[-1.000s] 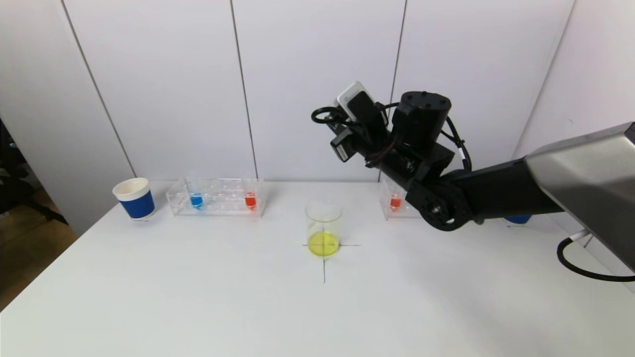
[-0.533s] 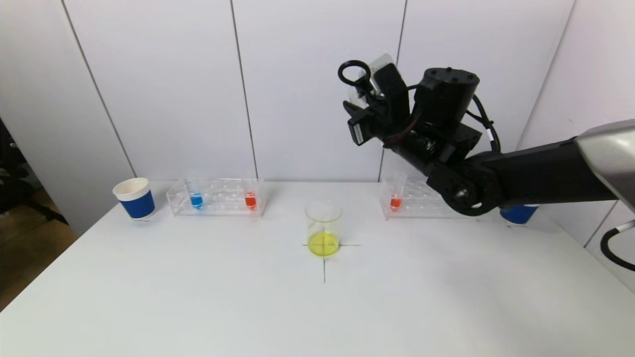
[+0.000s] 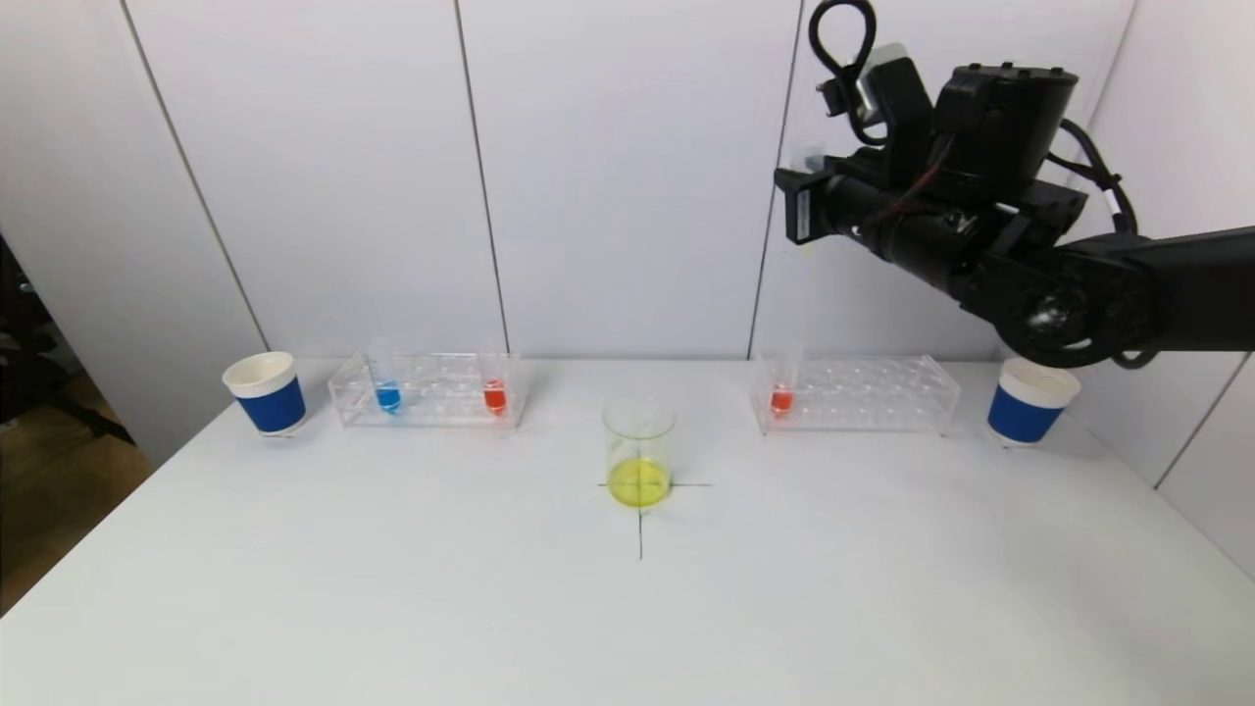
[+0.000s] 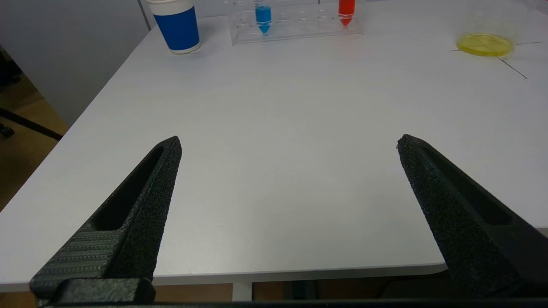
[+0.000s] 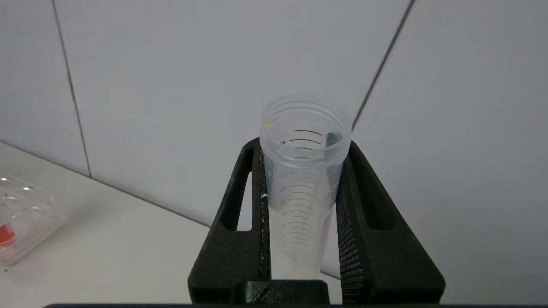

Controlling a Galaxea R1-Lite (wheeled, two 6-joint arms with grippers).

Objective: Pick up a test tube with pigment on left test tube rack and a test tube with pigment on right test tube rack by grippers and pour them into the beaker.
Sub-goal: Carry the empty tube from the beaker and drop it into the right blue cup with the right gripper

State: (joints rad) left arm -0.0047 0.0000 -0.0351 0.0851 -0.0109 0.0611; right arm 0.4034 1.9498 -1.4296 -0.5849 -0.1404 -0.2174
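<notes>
White panelled walls are closing in behind the white table [image 3: 392, 588], which is carrying a black cross marked under the beaker [image 3: 639, 453]; that single beaker is holding yellow liquid at its bottom. I am counting two clear racks: the left rack [image 3: 428, 390] is holding two filled tubes, a blue tube [image 3: 388, 395] and a red tube [image 3: 495, 395], while the right rack [image 3: 855, 394] is showing one red-filled tube [image 3: 781, 397] at its inner end. Two blue paper cups are standing at the outer ends, one left cup [image 3: 266, 392] beside the left rack and one right cup [image 3: 1030, 401] beside the right rack. My right gripper [image 5: 302, 171] is hanging high above the right rack, near the wall, its fingers [image 5: 252, 201] pinching a clear graduated test tube [image 5: 302, 179] that looks drained, mouth facing up. My left gripper [image 4: 289, 145] is waiting low over the near left part of the table, fingers [image 4: 141, 205] spread wide around nothing, with the racks and beaker well ahead of it. Nothing is standing between the racks and the beaker.
</notes>
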